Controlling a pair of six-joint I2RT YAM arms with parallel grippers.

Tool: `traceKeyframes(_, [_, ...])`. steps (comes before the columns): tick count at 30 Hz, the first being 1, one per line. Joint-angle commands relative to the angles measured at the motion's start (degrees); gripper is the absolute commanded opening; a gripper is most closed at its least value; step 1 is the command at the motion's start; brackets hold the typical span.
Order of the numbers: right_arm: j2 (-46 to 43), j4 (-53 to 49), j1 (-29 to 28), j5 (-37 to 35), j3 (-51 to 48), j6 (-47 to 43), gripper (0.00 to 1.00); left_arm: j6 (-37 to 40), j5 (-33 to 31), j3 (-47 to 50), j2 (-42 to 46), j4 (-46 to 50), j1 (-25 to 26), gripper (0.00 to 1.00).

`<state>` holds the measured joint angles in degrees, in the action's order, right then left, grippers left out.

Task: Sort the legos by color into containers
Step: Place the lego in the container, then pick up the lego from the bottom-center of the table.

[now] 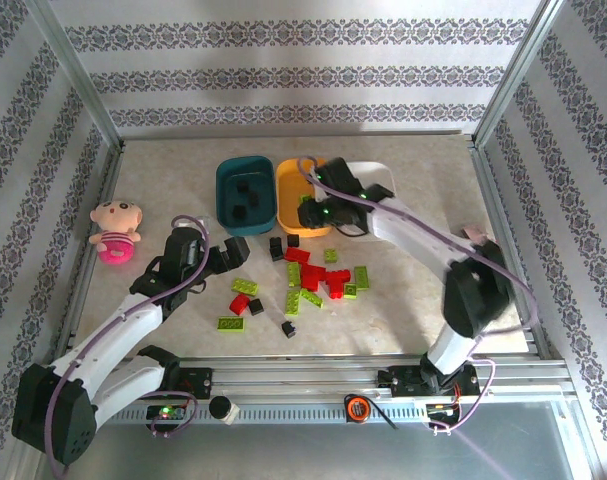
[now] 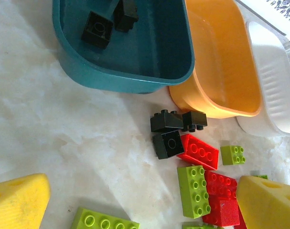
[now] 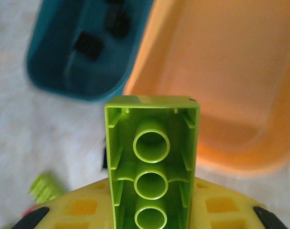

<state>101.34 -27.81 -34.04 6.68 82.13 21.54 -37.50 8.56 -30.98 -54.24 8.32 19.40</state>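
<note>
Legos (image 1: 313, 278) in red, lime and black lay scattered across the middle of the table (image 1: 413, 300) in the overhead view. They sat just in front of three containers set side by side: the teal tub (image 1: 225, 200), the orange tub (image 1: 291, 185) and the white tub (image 1: 383, 170). A few black bricks (image 1: 245, 195) sat inside the teal tub. The left gripper (image 1: 229, 250) hung well above the table near the left edge of the scatter, in front of the teal tub, with its fingers spread. The right gripper (image 1: 308, 213) hovered over the near part of the orange tub, its arm crossing the white tub. A pink doll (image 1: 116, 230) lay well apart at the far left.

From the left wrist, the two yellow pads (image 2: 18, 200) stood wide apart at the bottom corners with nothing between them but bare table and loose pieces. Three black pieces (image 2: 171, 130) were clustered just in front of the orange tub, a red brick (image 2: 198, 151) touched them, and a long lime piece (image 2: 194, 191) lay beside further red ones. The black bricks rested on the teal tub's floor.

From the right wrist, a lime brick (image 3: 152, 157) was pinched between the yellow fingers (image 3: 82, 210), its hollow underside with three round tubes facing the camera. It was held above the near rim of the orange tub. The teal tub was blurred at upper left.
</note>
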Motion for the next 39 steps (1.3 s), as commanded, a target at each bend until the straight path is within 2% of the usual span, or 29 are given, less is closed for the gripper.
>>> traceKeyframes(1, [9.65,-1.84,1.08,-8.16,8.33,-1.77,0.25,1.59,0.11,0.27,1.16,3.48,-0.24,1.0])
traceKeyframes(5, [19.17,-3.52,1.68,-10.2,17.74,-1.33,0.26,1.38,0.38,0.98,1.99,4.55,-0.31,1.0])
traceKeyframes(9, [25.81,-6.58,2.03,-10.98,25.31,-0.74,0.35,1.2,0.36,1.81,3.33,5.55,-0.34,1.0])
traceKeyframes(14, [29.2,-9.58,2.31,-11.13,30.59,0.59,0.59,1.11,-0.22,2.47,5.49,6.67,-0.33,1.0])
traceKeyframes(17, [27.09,-9.28,2.12,-11.5,29.92,0.2,0.65,1.46,-0.79,2.5,6.71,7.2,-0.33,1.0])
traceKeyframes(20, [22.05,-8.27,1.34,-11.51,25.71,-0.26,0.67,1.98,-1.77,2.15,7.79,8.03,-0.36,1.0])
traceKeyframes(26, [5.48,-2.62,-3.77,-11.15,4.21,-0.11,0.7,2.86,-5.63,1.51,11.58,10.27,-0.44,1.0])
traceKeyframes(30, [-5.38,-2.27,-11.34,-10.75,-9.68,-0.3,0.72,2.43,-7.28,2.69,14.53,10.35,-0.6,1.0])
traceKeyframes(33, [-10.19,-4.01,-17.67,-8.51,-16.88,1.55,0.72,2.28,-8.08,3.51,16.01,10.4,-0.79,1.0])
traceKeyframes(39, [-12.42,-5.46,-29.26,-5.02,-24.04,4.81,0.73,1.51,-7.66,5.04,16.71,9.71,-0.87,1.0])
